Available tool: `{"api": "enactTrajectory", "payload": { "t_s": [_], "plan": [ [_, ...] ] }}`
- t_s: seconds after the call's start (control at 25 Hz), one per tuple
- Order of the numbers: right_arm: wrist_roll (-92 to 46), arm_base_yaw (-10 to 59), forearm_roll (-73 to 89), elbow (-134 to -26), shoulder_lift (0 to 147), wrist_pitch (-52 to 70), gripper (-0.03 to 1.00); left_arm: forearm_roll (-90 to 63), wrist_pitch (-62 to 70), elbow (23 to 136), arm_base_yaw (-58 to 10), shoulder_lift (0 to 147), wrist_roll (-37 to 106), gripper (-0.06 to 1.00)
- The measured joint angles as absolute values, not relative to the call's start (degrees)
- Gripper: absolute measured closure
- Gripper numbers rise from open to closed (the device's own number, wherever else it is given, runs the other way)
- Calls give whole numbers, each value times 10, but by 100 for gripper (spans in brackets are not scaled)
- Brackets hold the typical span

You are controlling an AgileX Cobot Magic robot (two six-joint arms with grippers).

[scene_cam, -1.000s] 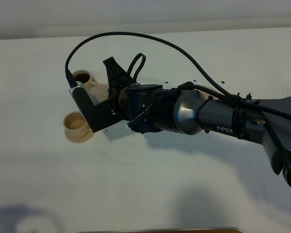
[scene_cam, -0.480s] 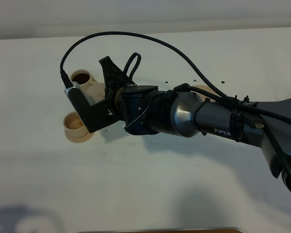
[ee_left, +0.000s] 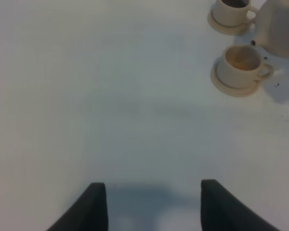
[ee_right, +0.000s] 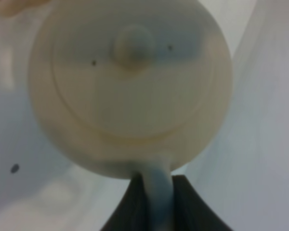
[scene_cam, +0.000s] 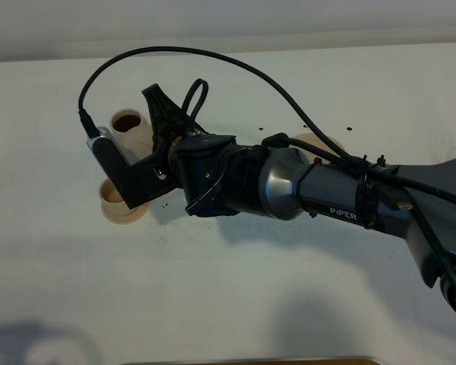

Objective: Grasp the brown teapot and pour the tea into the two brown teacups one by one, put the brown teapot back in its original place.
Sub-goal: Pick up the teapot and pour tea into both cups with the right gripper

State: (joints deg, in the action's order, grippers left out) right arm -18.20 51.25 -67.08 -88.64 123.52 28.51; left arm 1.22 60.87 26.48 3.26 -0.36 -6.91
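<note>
Right gripper (ee_right: 154,186) pinches the loop handle (ee_right: 156,172) of the brown teapot (ee_right: 130,86), raised just beside the two brown teacups (ee_left: 233,74) — the far cup (ee_left: 229,14) shows dark tea, the near cup (ee_left: 242,65) looks pale inside. I judge the second pour is in hand: next, bring the pot over the near cup and tip gently. Left gripper (ee_left: 153,207) hangs spread and empty — well apart from them.
</note>
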Motion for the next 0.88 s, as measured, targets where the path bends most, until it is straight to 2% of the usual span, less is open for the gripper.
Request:
{"api": "enactTrajectory", "payload": {
  "t_s": [0.88],
  "plan": [
    [-182, 521, -716, -887, 1235, 309, 88, 12, 609, 265, 33, -4, -69, 44]
  ]
}}
